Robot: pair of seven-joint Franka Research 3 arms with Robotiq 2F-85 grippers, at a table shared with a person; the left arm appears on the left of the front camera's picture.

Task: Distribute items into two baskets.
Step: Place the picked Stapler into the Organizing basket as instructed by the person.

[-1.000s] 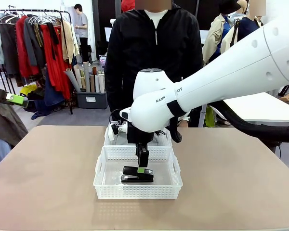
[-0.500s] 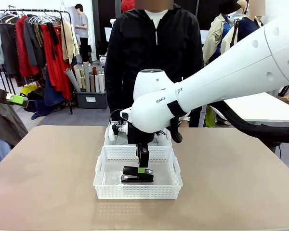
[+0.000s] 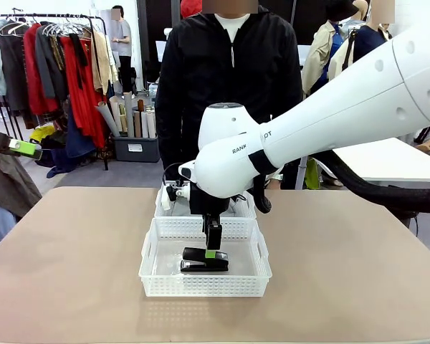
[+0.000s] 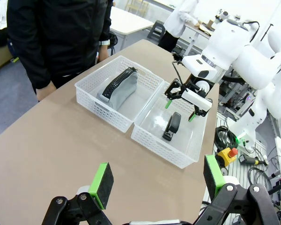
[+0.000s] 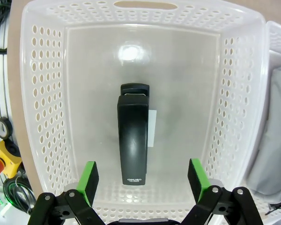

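Two white baskets sit touching: the stapler [image 5: 133,143] lies in the near basket [image 3: 201,285], the grey pouch [image 4: 119,88] in the far basket [image 4: 91,101]. Right gripper [image 5: 143,180] hangs spread wide above the stapler, gripping nothing. Left gripper [image 4: 158,180] is also wide, empty, off to the side.

Clothes rack [image 3: 50,64] (some red garments) behind tan table [image 3: 72,265].

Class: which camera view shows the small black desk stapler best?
The right wrist view: the small black desk stapler lies unobstructed, seen from directly above. The left wrist view shows it small and distant; in the front view the right claw partly hides it.
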